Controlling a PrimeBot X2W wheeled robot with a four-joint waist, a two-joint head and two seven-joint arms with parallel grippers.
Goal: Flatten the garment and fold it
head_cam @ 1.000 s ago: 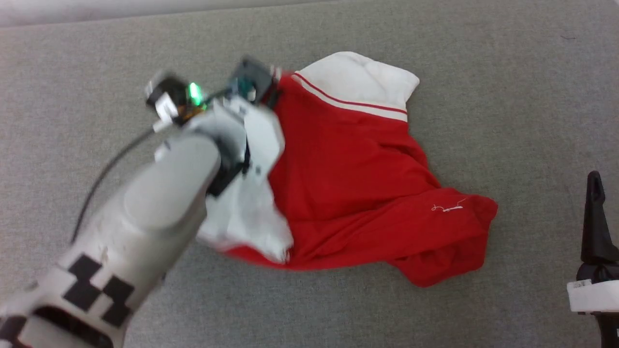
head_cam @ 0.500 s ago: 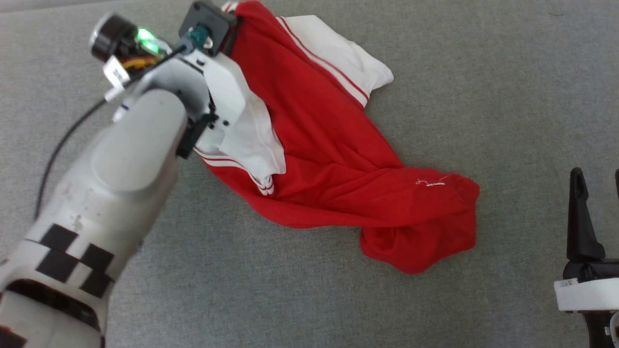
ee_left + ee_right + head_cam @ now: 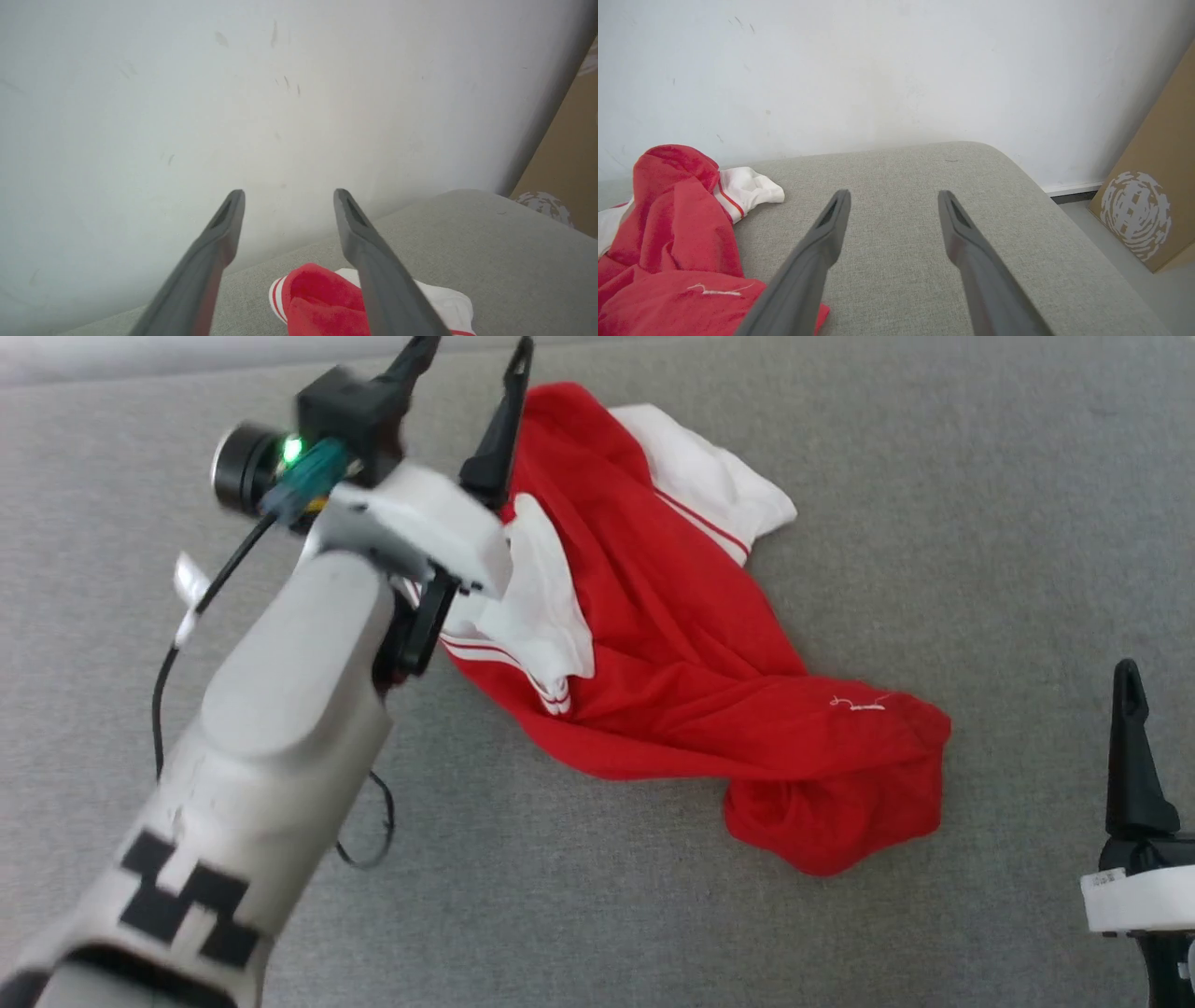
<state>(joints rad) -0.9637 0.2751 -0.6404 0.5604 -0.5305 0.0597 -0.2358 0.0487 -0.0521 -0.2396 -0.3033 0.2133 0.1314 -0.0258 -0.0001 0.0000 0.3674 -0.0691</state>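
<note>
Since half a second ago my left gripper (image 3: 471, 359) has let go. Its fingers, then pinched on the top edge of the garment (image 3: 691, 691), now stand wide at 11 o'clock in the head view, with the red peak just beside one finger. The garment lies crumpled on the grey upholstered surface (image 3: 934, 476), running from 12 o'clock down to a bunched end at 4 o'clock, with one white sleeve (image 3: 541, 607) flopped over the red body. My right gripper (image 3: 894, 193) idles at 4 o'clock, fingers wide and empty, near that bunched end. I judge the cloth light, limp and a little clingy, so it will slump wherever I drop it. I'd pinch a single layer at the shoulder and at a hem corner.
</note>
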